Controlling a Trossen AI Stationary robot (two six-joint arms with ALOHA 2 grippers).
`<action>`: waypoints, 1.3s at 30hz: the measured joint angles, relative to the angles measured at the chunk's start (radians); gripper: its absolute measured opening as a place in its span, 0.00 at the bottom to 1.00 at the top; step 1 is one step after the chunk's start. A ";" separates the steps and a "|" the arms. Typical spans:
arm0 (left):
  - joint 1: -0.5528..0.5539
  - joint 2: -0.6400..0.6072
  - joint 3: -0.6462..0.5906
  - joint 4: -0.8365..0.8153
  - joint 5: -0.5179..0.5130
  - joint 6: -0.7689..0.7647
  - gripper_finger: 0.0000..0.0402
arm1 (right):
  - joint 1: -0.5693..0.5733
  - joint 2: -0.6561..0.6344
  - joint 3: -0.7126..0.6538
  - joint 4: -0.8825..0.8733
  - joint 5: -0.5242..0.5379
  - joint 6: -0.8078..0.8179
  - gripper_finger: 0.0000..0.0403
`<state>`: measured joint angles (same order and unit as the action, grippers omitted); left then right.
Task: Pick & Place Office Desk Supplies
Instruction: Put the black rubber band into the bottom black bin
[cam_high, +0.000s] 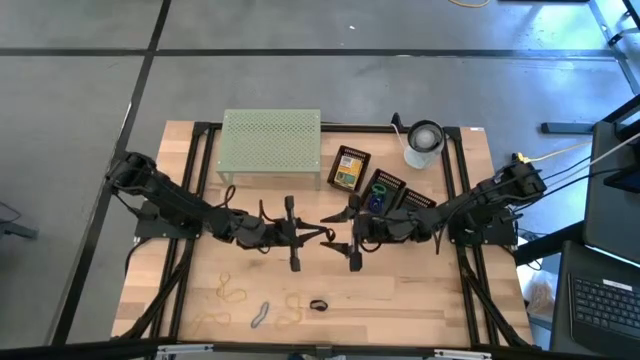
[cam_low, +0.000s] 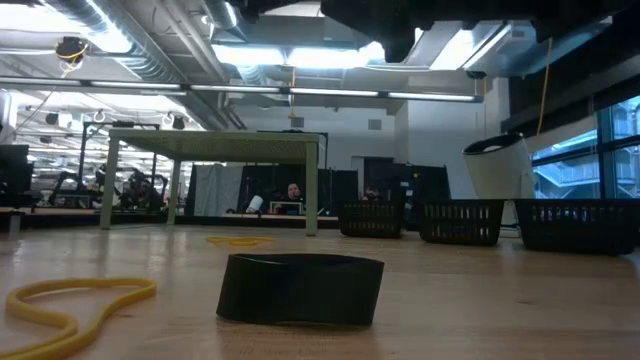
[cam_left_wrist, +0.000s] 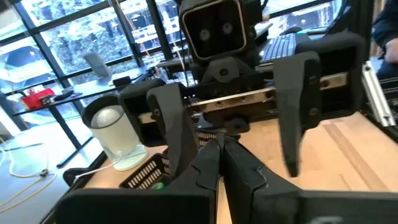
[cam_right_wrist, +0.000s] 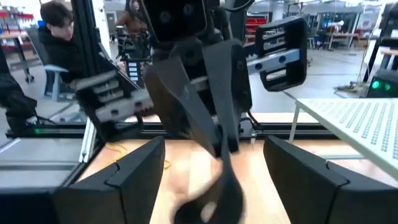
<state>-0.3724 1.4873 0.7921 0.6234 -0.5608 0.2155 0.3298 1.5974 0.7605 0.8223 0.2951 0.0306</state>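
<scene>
Both arms meet above the table's middle, pointing level at each other. My left gripper (cam_high: 325, 235) is shut, and in the right wrist view a dark, blurred strip (cam_right_wrist: 224, 180) hangs from its fingertips. My right gripper (cam_high: 341, 232) is open; its fingers (cam_right_wrist: 134, 177) stand wide on either side of the left fingertips and the strip, touching nothing. Near the front edge lie yellow rubber bands (cam_high: 232, 292), a grey one (cam_high: 260, 315) and a black band (cam_low: 300, 290), flat on the wood. A yellow-green crayon box (cam_high: 348, 168) lies in a black basket. My left gripper pinches the upper end of the dark strip (cam_right_wrist: 221, 155) between its two shut fingertips, coming level from the table's left side. The strip hangs slack below the fingers, clear of the right gripper. Its lower end hangs well clear of the table.
The pale green perforated rack (cam_high: 272, 145) stands at the far middle, with a white cup (cam_high: 424, 143) to its right. Three black baskets (cam_high: 415, 200) sit between them and the right arm. In the right wrist view, people sit in the room beyond the table.
</scene>
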 joint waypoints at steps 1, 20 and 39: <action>0.002 0.004 0.000 0.008 -0.001 0.003 0.02 | -0.001 0.000 0.000 0.000 0.000 0.017 0.68; -0.007 0.005 0.000 0.075 -0.004 0.043 0.02 | -0.001 0.000 0.000 -0.053 0.003 0.040 0.31; -0.007 0.005 0.000 -0.046 -0.074 -0.145 0.27 | -0.028 -0.119 0.001 -0.334 0.090 0.197 0.01</action>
<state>-0.3790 1.4925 0.7921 0.5778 -0.6353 0.0709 0.3014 1.4781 0.7612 0.4886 0.3848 0.2279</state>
